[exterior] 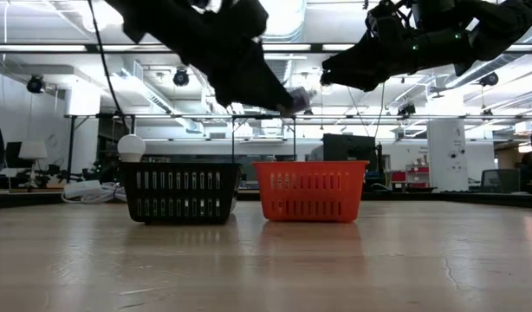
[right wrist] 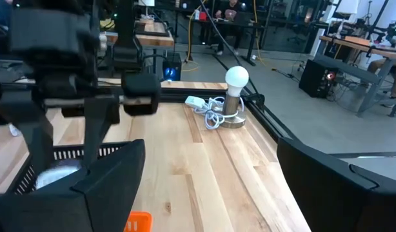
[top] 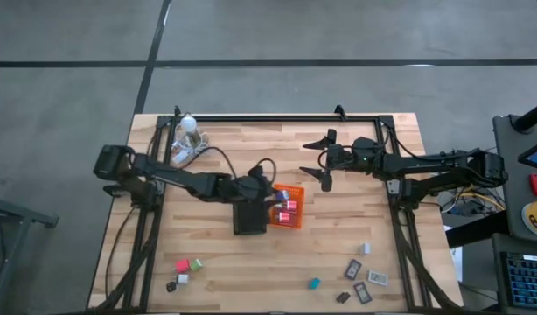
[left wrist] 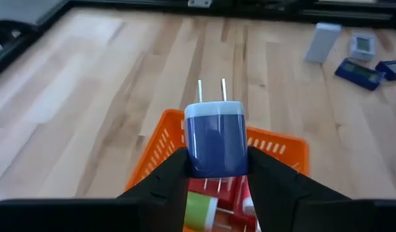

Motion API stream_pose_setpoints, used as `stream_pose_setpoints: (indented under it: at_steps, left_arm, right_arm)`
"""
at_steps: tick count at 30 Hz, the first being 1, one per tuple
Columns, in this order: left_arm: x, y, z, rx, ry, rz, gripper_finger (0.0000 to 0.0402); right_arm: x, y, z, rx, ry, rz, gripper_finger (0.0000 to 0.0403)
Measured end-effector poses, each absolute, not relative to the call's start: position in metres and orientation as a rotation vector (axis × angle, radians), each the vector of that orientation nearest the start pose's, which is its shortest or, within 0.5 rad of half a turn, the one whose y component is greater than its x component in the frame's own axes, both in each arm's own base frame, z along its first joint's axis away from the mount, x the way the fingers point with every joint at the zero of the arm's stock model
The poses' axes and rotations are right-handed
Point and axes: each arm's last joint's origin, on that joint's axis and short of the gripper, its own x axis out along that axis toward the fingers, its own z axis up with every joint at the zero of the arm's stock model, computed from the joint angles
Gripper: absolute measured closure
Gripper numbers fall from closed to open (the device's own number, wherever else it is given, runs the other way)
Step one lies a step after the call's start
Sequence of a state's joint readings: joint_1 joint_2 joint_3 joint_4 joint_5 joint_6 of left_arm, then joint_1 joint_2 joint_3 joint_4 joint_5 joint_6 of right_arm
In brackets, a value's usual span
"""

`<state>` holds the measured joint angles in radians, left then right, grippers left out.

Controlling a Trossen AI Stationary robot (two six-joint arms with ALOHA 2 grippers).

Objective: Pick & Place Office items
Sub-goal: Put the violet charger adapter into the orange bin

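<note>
left gripper (left wrist: 216,169) clenched on a blue plug charger (left wrist: 215,138), prongs up, hovering over the orange tray (top: 289,207) w/ red + green pieces inside. right gripper (top: 324,160) spread wide, empty, up above table's far side. black tray (top: 249,218) just beside orange.

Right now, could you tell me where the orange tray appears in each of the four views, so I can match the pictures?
High view: the orange tray sits at table centre, right of the black tray.
Low view: centre, right of the black tray; orange tray.
Left wrist view: bottom centre, behind the held blue plug.
Right wrist view: only an orange corner at the bottom edge.
Shared landmark: the black tray beside it.
</note>
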<state>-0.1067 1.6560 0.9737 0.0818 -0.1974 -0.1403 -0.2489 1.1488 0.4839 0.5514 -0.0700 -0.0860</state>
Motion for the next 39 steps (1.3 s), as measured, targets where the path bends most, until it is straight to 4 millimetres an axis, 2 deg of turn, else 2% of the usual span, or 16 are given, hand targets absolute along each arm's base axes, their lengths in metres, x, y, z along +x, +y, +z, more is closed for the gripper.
stream_pose_setpoints:
  at_steps: [5, 14, 19, 39]
  left_arm:
    - [0.364, -0.025, 0.195, -0.071, 0.734, 0.138, 0.0266]
    - [0.386, -0.002, 0.174, -0.123, 0.841, 0.121, 0.0266]
    - [0.385, 0.007, 0.169, -0.167, 0.862, 0.097, 0.0266]
    - [0.382, 0.01, 0.166, -0.202, 0.898, 0.104, 0.0266]
  right_arm:
    - [0.231, -0.057, 0.23, -0.068, 0.118, -0.174, 0.0062]
    - [0.231, -0.057, 0.23, -0.068, 0.118, -0.174, 0.0053]
    - [0.231, -0.057, 0.23, -0.068, 0.119, -0.175, 0.0056]
    - [0.231, -0.057, 0.23, -0.068, 0.119, -0.175, 0.0057]
